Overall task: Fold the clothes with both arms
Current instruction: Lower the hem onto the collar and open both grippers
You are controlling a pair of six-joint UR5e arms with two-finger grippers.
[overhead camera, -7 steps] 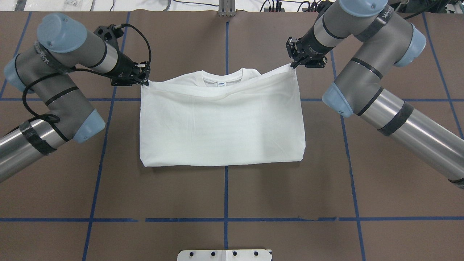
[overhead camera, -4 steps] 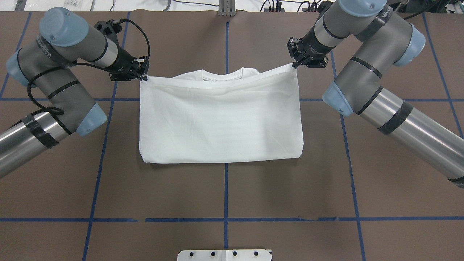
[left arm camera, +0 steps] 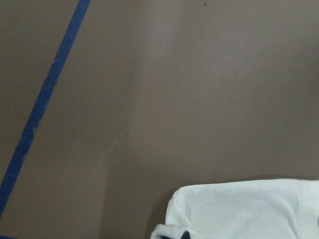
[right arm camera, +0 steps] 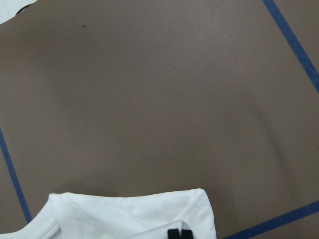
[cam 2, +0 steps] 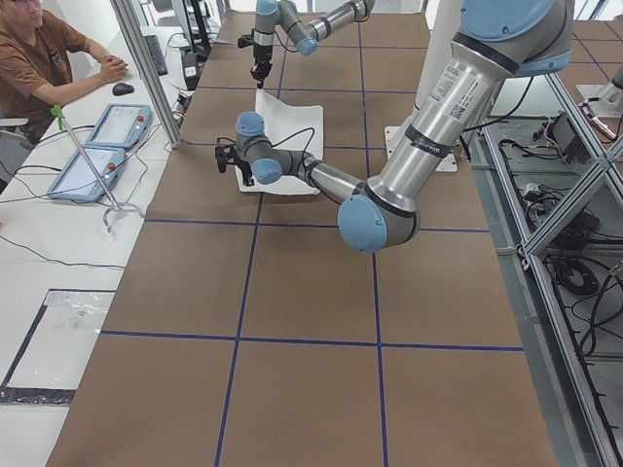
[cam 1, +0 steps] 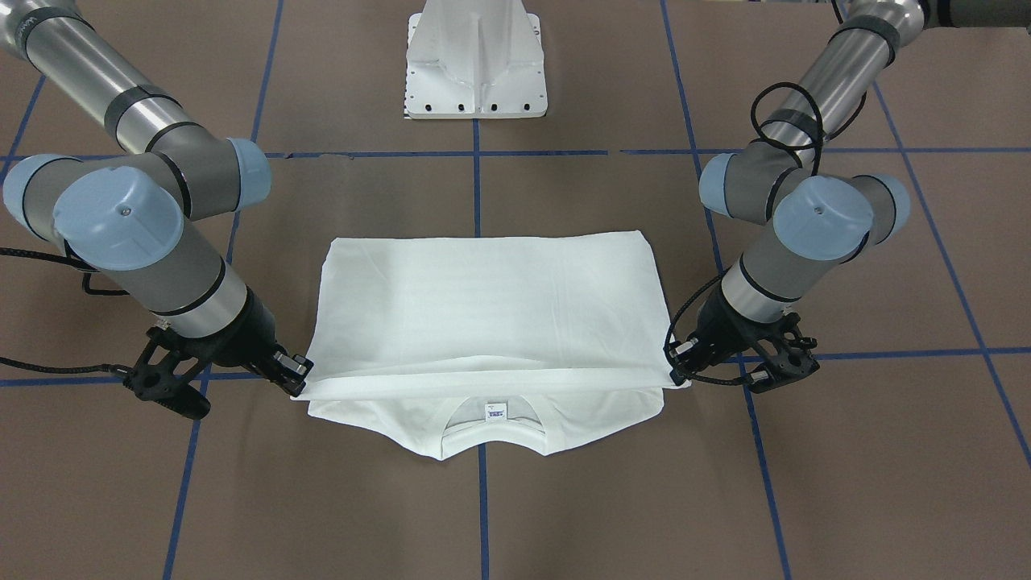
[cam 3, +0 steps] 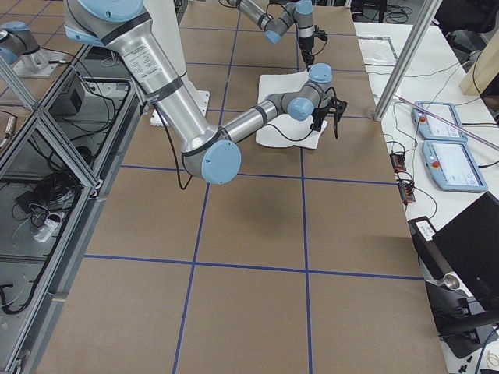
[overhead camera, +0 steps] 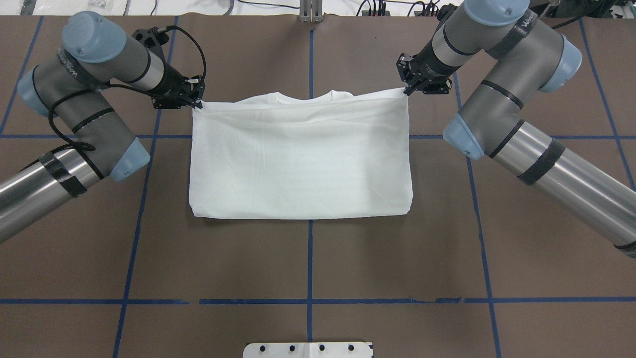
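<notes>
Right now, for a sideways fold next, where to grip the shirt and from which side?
Probably the two corners of one short side of the shirt, coming from outside that edge: it lies mostly flat, a wide rectangle, layers stacked there. The left end effector and right end effector each pinch a far corner.

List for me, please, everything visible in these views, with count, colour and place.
shirt: one, white, folded, table centre
table: one, brown with blue tape lines
pedestal: one, white, at the robot's side of the table
touchscreen panels: two, pale blue, on the white bench
person: one, brown top, seated at that bench
left gripper: one, black, shut on the shirt's far corner
right gripper: one, black, shut on the other far corner
</notes>
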